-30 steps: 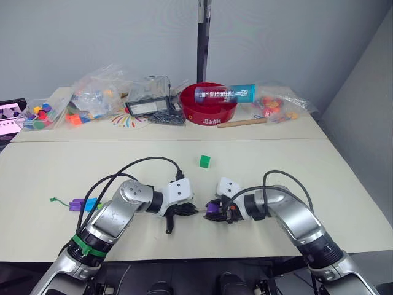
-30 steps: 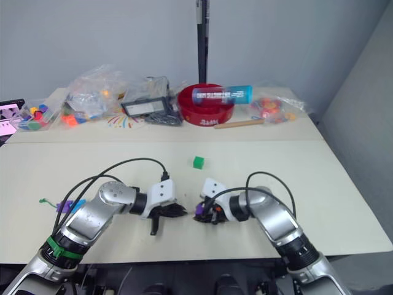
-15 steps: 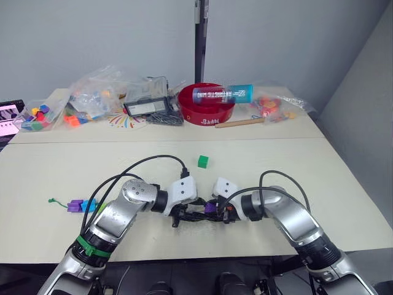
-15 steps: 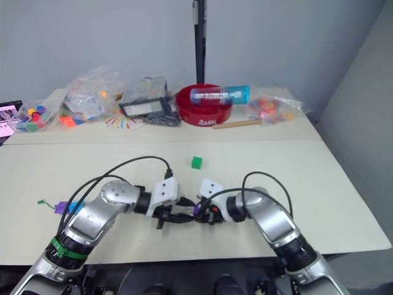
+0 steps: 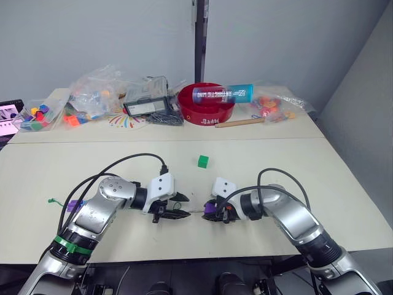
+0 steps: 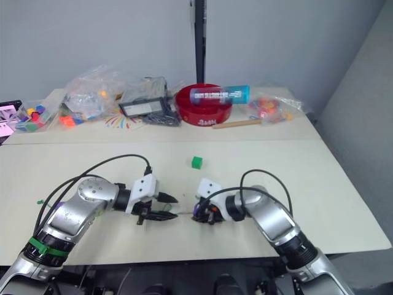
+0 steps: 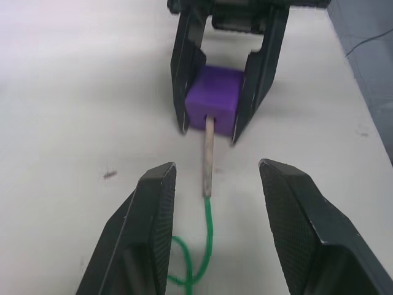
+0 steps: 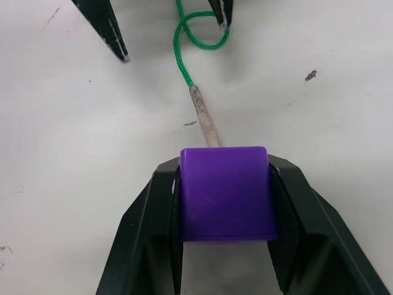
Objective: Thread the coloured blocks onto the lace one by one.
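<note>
Step in hand, as I judge it: feeding the lace tip through a purple block [image 8: 225, 193] and drawing it out the other side. The right gripper [image 5: 216, 211] is clamped on that block, one finger on each side face, near the table's near edge at centre. The lace's [image 7: 207, 236] pale tip [image 7: 209, 153] sits in the hole on the block's left face; how deep it goes cannot be told. The left gripper [image 7: 212, 236] has its fingers apart and holds nothing; the tip and the green cord lie on the table between them, touching neither. To do this well: close the left fingers on the stiff tip close to the block, not on the limp cord, and push straight along the hole's axis while the right keeps the block square and steady. The cord makes a small loop just behind the tip; it could snag. A green block [image 5: 204, 161] rests farther back, well apart from both grippers. Another purple block [image 5: 75, 204] lies far left, apparently already on the lace.
</note>
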